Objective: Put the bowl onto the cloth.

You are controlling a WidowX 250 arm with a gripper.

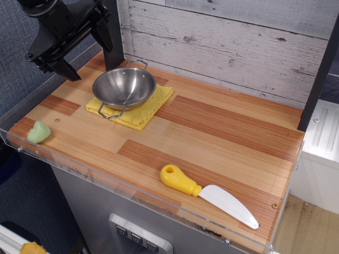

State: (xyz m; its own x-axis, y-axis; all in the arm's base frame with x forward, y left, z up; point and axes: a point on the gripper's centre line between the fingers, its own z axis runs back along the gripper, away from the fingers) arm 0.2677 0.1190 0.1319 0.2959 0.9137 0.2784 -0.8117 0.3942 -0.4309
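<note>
Overhead view: bowl (pixel 124 87) upright on cloth (pixel 132 104), at the tabletop's (pixel 222 137) back left corner, one wire handle overhanging the cloth's front edge. Gripper (pixel 87 53) empty, fingers apart, raised clear to the left of the bowl. Task seemingly done; best to retreat upward, away from the bowl's rim and handles.
</note>
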